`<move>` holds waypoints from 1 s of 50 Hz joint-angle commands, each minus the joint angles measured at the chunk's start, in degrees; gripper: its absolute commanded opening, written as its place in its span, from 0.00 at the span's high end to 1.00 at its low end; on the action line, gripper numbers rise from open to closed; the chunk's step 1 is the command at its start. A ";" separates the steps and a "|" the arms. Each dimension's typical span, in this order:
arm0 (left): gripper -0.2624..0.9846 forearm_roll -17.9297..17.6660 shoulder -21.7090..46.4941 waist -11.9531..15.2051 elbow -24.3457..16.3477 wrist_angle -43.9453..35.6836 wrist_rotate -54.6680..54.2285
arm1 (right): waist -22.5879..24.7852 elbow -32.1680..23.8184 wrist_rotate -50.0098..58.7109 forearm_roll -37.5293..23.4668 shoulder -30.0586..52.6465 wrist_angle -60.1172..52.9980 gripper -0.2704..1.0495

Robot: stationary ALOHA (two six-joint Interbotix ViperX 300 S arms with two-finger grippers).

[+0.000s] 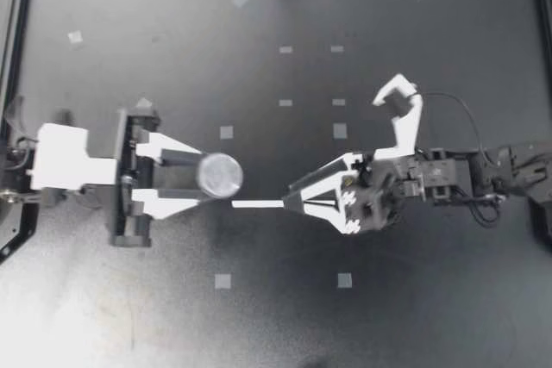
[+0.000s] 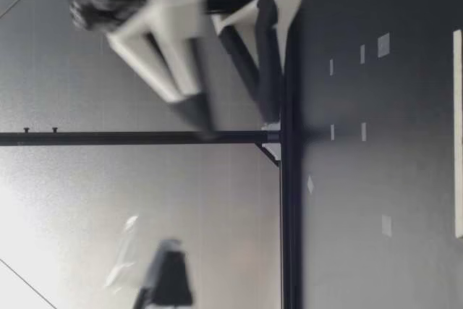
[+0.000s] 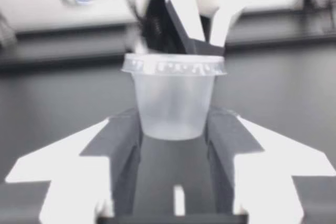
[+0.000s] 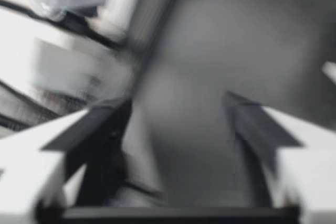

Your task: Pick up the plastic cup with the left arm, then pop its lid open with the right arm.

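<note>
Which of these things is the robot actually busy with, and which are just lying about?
In use:
the lidded clear cup, clamped between my left fingers
my right fingers, open, close to the cup but apart from it

Just lying about:
the grey tape squares on the black table

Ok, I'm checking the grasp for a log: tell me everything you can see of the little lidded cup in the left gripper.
The cup is a small, translucent plastic tub that tapers toward its base. It is closed by a clear snap-on lid with a beaded rim. No contents show through, and it stands upright. The left gripper has its jaws shut on the lower wall from both sides; nothing else is seen touching it.
</note>
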 commanded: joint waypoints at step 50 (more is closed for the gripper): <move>0.64 -1.14 7.56 0.09 -3.60 -2.46 -1.49 | -7.03 -2.99 -14.50 -17.58 -6.15 -22.24 0.29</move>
